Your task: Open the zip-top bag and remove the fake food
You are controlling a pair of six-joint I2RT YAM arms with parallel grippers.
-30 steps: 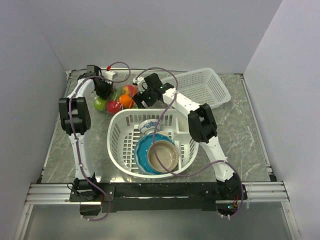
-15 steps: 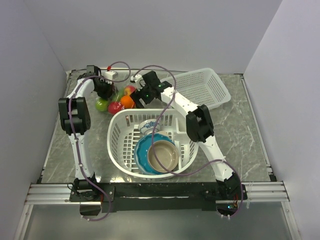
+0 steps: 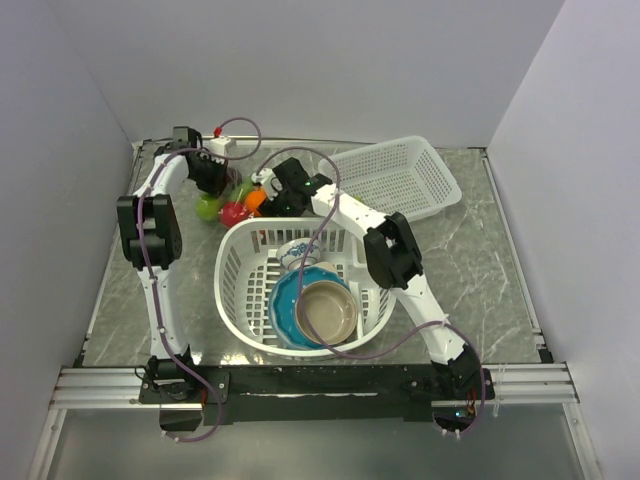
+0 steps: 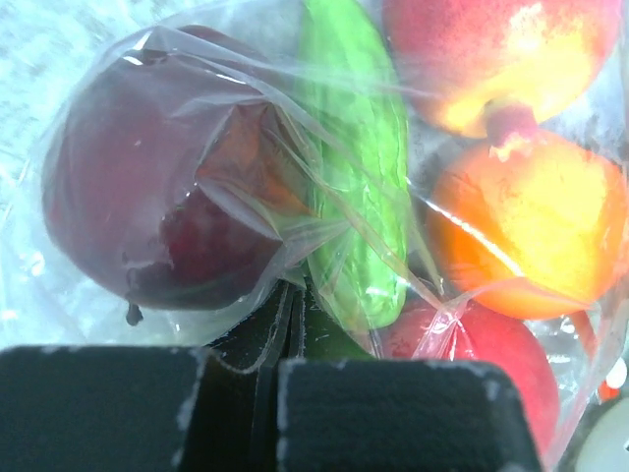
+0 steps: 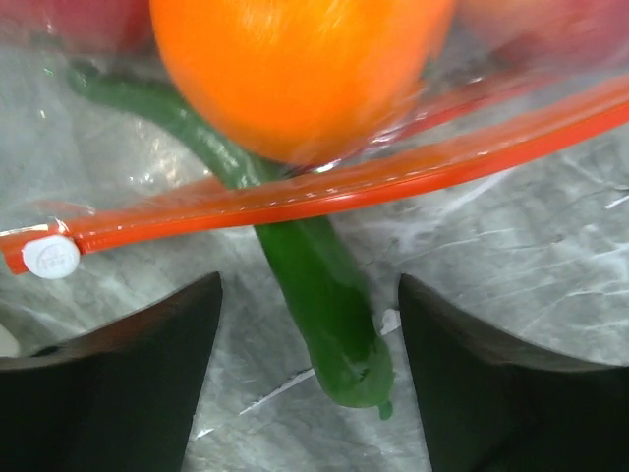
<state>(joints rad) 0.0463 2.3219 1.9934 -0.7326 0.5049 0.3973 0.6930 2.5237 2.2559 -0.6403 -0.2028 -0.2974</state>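
Where the marble counter [image 3: 480, 260] reaches its back left corner, behind the white basket [image 3: 238, 262] of bowls [image 3: 325, 312] and left of the mesh tray [image 3: 400, 178], the zip-top bag [image 4: 246, 221] lies with the fake food [image 3: 232, 213] inside. The left gripper [image 4: 280, 366] has its jaws together on a fold of the bag's film; the right gripper [image 5: 310, 383] holds its jaws apart beside the red zip strip [image 5: 324, 184], a green pepper [image 5: 316, 295] between them

grey marbled tabletop [image 3: 480, 270] between plain pale walls [image 3: 300, 60], aluminium rail [image 3: 105, 385] along the near edge
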